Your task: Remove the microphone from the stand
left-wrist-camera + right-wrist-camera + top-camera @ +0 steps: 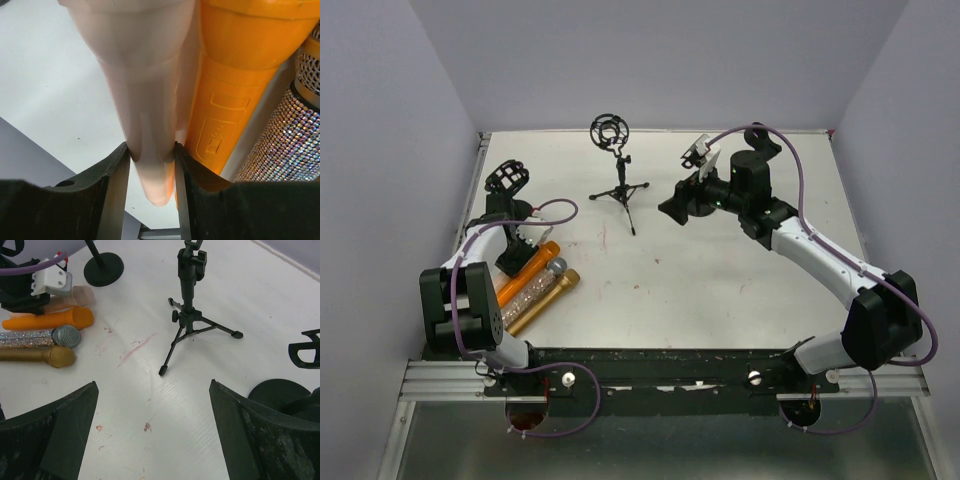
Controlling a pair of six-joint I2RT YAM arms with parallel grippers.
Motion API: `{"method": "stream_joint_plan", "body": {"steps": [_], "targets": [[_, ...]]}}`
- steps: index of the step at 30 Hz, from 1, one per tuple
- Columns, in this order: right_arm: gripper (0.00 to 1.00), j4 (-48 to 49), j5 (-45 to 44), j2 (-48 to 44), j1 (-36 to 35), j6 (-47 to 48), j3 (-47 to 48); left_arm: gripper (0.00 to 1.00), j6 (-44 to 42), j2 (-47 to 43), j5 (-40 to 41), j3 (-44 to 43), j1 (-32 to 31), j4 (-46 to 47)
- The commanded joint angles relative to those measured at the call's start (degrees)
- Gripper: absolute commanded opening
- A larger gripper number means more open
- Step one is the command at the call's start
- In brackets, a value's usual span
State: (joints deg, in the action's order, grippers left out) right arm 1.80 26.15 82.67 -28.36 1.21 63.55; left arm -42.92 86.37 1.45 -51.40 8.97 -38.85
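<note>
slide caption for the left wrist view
Left tool clamped on a pale pink microphone beside an orange microphone.

Both arms share one build: white tube links between boxy black joint housings. The left arm and right arm each carry a purple cable that hangs in loose loops. The bases sit on a black bar fixed to a silver slotted rail, with round silver bolts on the bar. A white bracket tops the right wrist. The left gripper has smooth matt black fingers. The right gripper has black fingers scuffed grey.
</note>
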Motion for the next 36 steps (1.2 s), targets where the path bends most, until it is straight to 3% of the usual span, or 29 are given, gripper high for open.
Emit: {"method": "stream_joint_plan", "body": {"steps": [1,10,15,21,25,29,30,31,32,36], "targets": [[1.0,-1.4,-0.6,-2.3,0.4,1.4,-1.3,0.47,0.6,-2.0,-3.0,0.9,-1.0,-0.1],[1.0,-1.7,-1.0,-3.3,0.4,2.5,-1.9,0.52,0.2,-1.9,-2.7,0.2,-1.3,-0.1],[1.0,-10.2,-1.5,-3.7,0.4,5.9,1.6,0.53,0.6,-3.9,-3.3,-0.7,-1.4,-1.0],[1.0,-28.1,-3.4,-2.6,0.4,9.0,11.4,0.54,-0.2,-10.2,-6.9,-3.9,-4.1,-5.0],[1.0,-32.1,-12.1,-3.1,0.4,5.7,15.1,0.53,0.5,-13.0,-9.4,-7.0,-7.2,-9.4],[1.0,-33.9,-30.3,-2.2,0.5,0.7,20.5,0.54,4.1,-16.3,-12.9,-13.4,-12.7,-14.3],[1.0,-33.4,-34.4,-1.7,0.4,-1.0,22.1,0.56,5.8,-17.1,-13.5,-15.6,-14.6,-14.8],[1.0,-32.9,-38.0,-1.2,0.5,-3.2,23.8,0.87,7.0,-17.8,-14.0,-17.4,-15.8,-14.4],[1.0,-32.4,-40.2,-0.6,0.3,-4.6,25.3,0.98,9.3,-18.6,-14.4,-19.8,-17.0,-13.8],[1.0,-29.3,-47.1,1.7,0.4,-8.4,30.7,0.99,20.2,-18.2,-13.0,-31.5,-19.3,-9.1]]}}
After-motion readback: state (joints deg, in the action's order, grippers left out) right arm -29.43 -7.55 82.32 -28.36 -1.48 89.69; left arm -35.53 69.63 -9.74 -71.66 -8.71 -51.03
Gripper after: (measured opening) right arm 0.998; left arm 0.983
